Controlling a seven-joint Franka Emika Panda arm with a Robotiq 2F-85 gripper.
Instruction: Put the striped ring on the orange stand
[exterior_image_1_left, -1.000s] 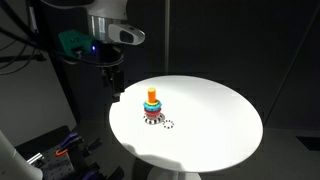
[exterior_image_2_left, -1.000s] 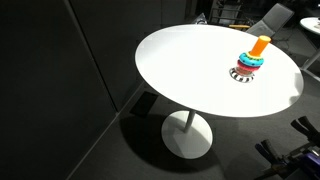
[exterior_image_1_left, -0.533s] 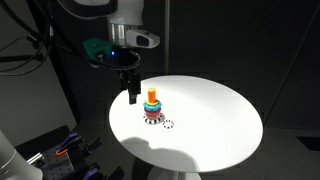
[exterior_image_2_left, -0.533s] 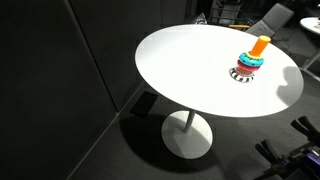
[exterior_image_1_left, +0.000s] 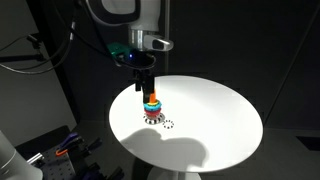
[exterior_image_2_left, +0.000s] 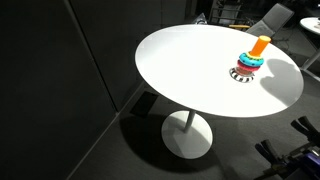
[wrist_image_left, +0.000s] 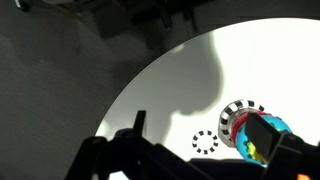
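Task barely started when I logged this: the striped ring (wrist_image_left: 204, 142) lay flat on the white table (exterior_image_1_left: 225, 105), loose and on its own, not on the orange stand (exterior_image_1_left: 152, 96). In the wrist view it sat just beside the toy, at about 9 o'clock from it, apart from the wider striped ring (exterior_image_2_left: 240, 74) that lay around the foot of the stand. In an exterior view the small ring (exterior_image_1_left: 168, 125) showed at roughly 4 o'clock from the stand's base, near it but not touching. The stand stood upright with the coloured rings (exterior_image_1_left: 152, 107) stacked on its lower part and its rounded orange top bare above them. So nothing was done yet as far as I could see; the whole pick, lift and threading over the peg was left. The gripper (exterior_image_1_left: 147, 88) hung over the table just at 11 o'clock of the stand's top in that view, pointing down, clear of the tabletop. I read its jaws as spread wide and empty; nothing sat between them and the ring was down on the table, untouched. I couldn't tell from that small view whether a finger brushed the peg; it looked just apart. My guess was I'd need to shift toward the small ring and drop before closing.
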